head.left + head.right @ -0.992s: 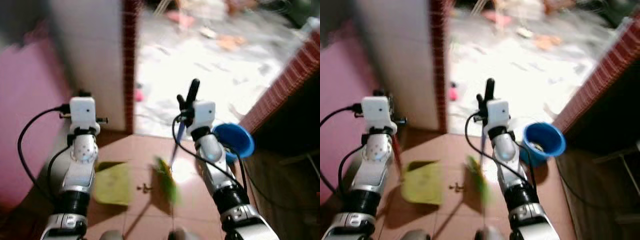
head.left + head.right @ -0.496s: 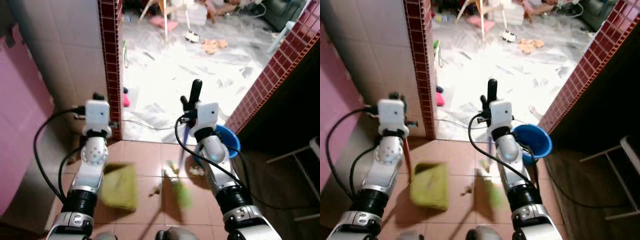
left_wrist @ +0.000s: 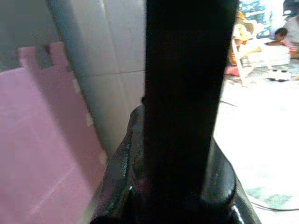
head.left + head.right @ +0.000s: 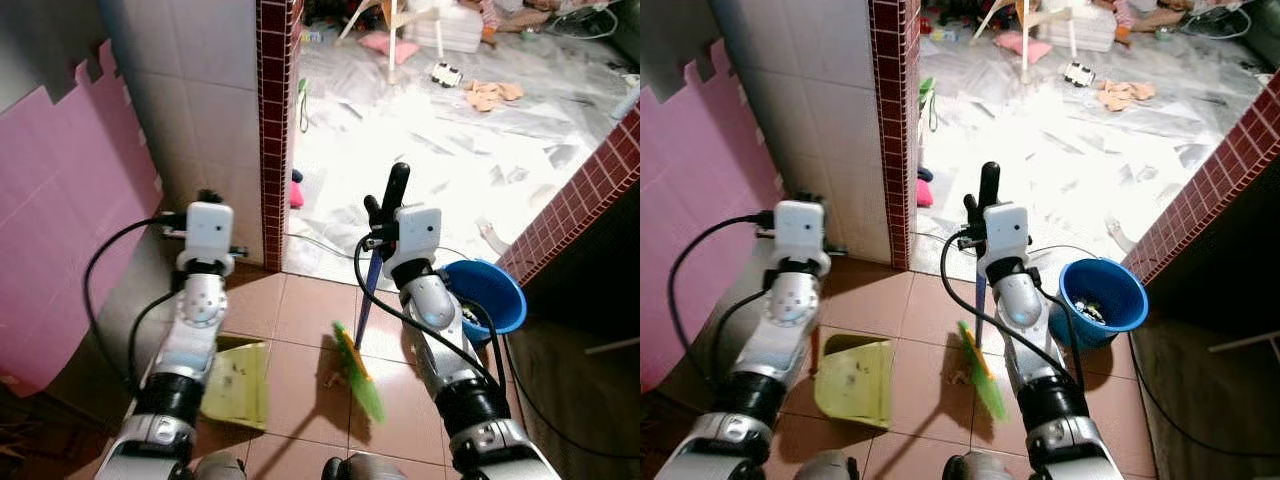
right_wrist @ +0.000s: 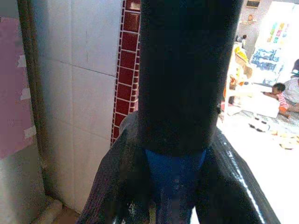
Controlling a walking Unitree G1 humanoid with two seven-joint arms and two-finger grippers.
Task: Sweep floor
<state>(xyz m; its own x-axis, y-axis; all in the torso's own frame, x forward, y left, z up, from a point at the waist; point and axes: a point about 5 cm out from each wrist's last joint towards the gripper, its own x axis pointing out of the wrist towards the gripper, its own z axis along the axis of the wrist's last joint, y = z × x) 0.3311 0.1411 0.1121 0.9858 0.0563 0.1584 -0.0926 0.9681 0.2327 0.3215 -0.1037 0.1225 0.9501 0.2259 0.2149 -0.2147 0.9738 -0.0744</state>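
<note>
Readable text: none on any surface in these views.
Pale tiled wall (image 4: 200, 70): plain, no lettering.
Pink foam mat panels (image 4: 60, 230): no print.
Round blue plastic basin (image 4: 1102, 298): no label or brand visible.
Yellow-green plastic dustpan (image 4: 853, 382): unmarked.

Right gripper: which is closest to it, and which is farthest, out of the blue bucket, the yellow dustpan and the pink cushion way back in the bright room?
From the right gripper, in the right eye view:
1. Blue bucket, just to its right on the floor.
2. Yellow dustpan, down on the left, under the left arm.
3. Pink cushion, far back in the bright room.
</note>
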